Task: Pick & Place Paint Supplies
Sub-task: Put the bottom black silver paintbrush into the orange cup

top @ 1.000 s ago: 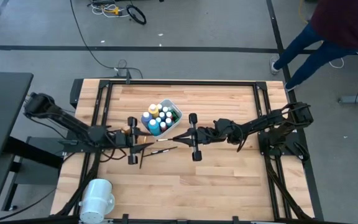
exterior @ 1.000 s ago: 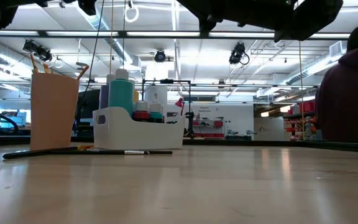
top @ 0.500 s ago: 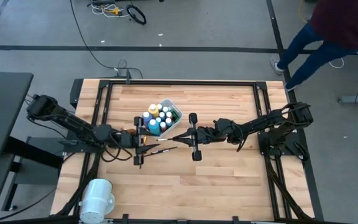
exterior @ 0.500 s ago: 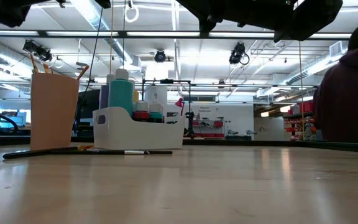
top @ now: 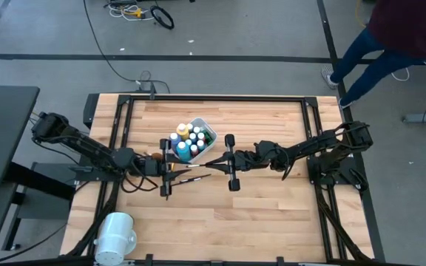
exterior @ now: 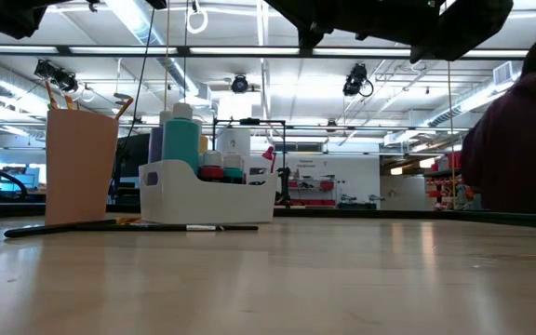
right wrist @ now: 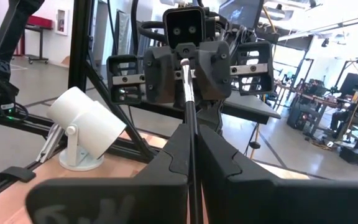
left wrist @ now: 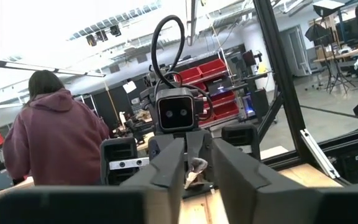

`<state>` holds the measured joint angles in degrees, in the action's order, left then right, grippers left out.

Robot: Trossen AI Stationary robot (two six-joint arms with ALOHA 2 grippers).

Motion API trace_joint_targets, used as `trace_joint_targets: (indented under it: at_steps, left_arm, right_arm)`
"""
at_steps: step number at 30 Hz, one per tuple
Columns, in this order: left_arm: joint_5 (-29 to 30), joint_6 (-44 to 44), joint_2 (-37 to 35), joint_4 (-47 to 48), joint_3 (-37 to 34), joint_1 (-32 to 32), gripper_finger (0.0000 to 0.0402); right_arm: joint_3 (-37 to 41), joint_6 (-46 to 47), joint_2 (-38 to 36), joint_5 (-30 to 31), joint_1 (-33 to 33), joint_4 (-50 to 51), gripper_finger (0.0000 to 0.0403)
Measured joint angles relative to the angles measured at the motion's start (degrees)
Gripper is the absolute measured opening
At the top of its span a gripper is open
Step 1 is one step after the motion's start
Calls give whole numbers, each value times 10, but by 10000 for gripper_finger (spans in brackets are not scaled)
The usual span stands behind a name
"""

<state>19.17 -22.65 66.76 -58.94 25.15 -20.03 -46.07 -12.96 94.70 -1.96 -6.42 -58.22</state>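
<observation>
My right gripper point(top: 214, 162) hovers over the table's middle, shut on a thin dark brush point(top: 202, 164) that points level at my left gripper point(top: 183, 167). The brush's light tip point(left wrist: 196, 165) sits between the left gripper's slightly open fingers; I cannot tell whether they touch it. The paint bottles point(top: 188, 138) stand with their white caps up in the white tub point(top: 208, 134), just beyond both grippers. Another brush point(top: 196, 177) lies flat on the wood just on the near side of them. In the low view, brushes point(exterior: 128, 224) lie in front of the tub point(exterior: 207, 195). My right gripper pinches the brush's dark handle point(right wrist: 190, 127) between its two fingers, coming level from the table's right, with the fingers lying along the brush. The brush is lifted clear of the table and sticks out level toward the table's left.
A tan cup point(exterior: 82, 166) stands left of the tub in the low view. The large white cylinder point(top: 115, 233) sits at the table's near left corner. A person point(top: 401, 33) stands beyond the far right corner. Bare wood point(top: 272, 214) fills the near right.
My left gripper has moved toward the table's right until its fingers reached the tip of the brush held out by my right gripper, then kept still. The right gripper and the brush have stayed where they were.
</observation>
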Motion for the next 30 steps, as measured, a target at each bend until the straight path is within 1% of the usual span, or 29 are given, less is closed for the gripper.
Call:
trace_joint_targets:
  at_steps: [4, 6, 8, 11, 14, 20, 22, 24, 27, 30]
  left_arm:
    - [0, 2, 0, 0, 0, 0, 34]
    - [0, 2, 0, -1, 0, 0, 14]
    - [0, 2, 0, -1, 0, 0, 13]
    - [1, 4, 0, 2, 0, 0, 20]
    - [8, 9, 0, 17, 0, 0, 14]
    - [53, 42, -9, 73, 1, 0, 12]
    - [60, 69, -21, 121, 12, 0, 12]
    - [59, 107, -38, 194, 35, 0, 10]
    - [52, 180, -63, 361, 92, -1, 10]
    - [75, 275, -73, 539, 165, -2, 11]
  right_arm:
    - [0, -7, 0, 0, 0, 0, 13]
    - [0, -12, 0, 0, 0, 0, 14]
    - [0, -13, 0, 0, 0, 0, 18]
    - [0, -13, 0, 2, 0, 0, 37]
    - [0, -15, 0, 29, -1, 1, 67]
    - [0, -36, 0, 80, 0, 2, 120]
    - [0, -36, 0, 82, -1, 3, 133]
    - [0, -33, 0, 81, -1, 7, 142]
    - [0, -26, 0, 80, -1, 12, 148]
    - [0, -26, -1, 80, -1, 24, 148]
